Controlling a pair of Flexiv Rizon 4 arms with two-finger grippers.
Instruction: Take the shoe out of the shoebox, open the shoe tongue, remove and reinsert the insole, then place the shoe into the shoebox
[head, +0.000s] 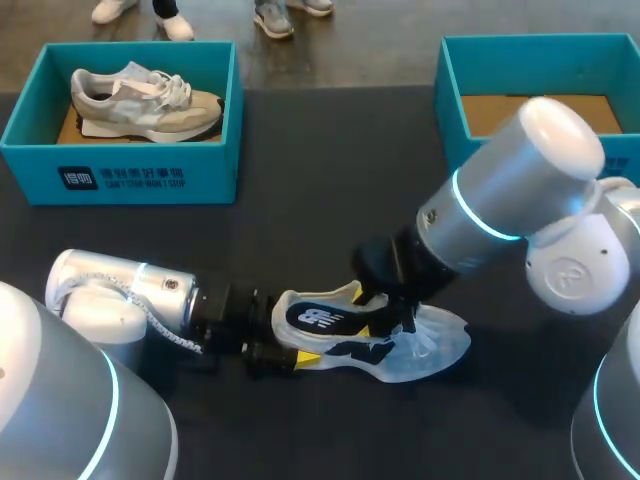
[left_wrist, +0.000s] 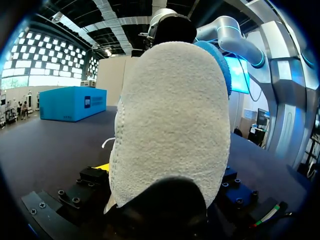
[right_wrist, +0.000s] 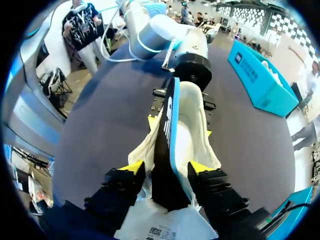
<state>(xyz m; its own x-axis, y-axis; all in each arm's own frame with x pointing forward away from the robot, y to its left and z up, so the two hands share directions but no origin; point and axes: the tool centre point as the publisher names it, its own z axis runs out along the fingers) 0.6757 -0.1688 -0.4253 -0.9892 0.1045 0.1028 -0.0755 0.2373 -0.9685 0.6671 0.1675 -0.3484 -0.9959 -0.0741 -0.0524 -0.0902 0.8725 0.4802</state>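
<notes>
Working on the insole step: left gripper (head: 285, 350) clamped on the heel of the shoe (head: 440, 348) on the table (head: 300, 240), right gripper (right_wrist: 166, 170) opening by the insole (right_wrist: 167, 125), likely needing a slow pull out next.

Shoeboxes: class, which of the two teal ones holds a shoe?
The shoebox at the table's far left, with a grey-and-white shoe inside. The far-right shoebox shows only bare brown floor.

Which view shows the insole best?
Right wrist view: the insole stands edge-on over the shoe. Head view shows only its dark printed face, partly behind the right arm. Left wrist view shows at most a blue sliver.
</notes>
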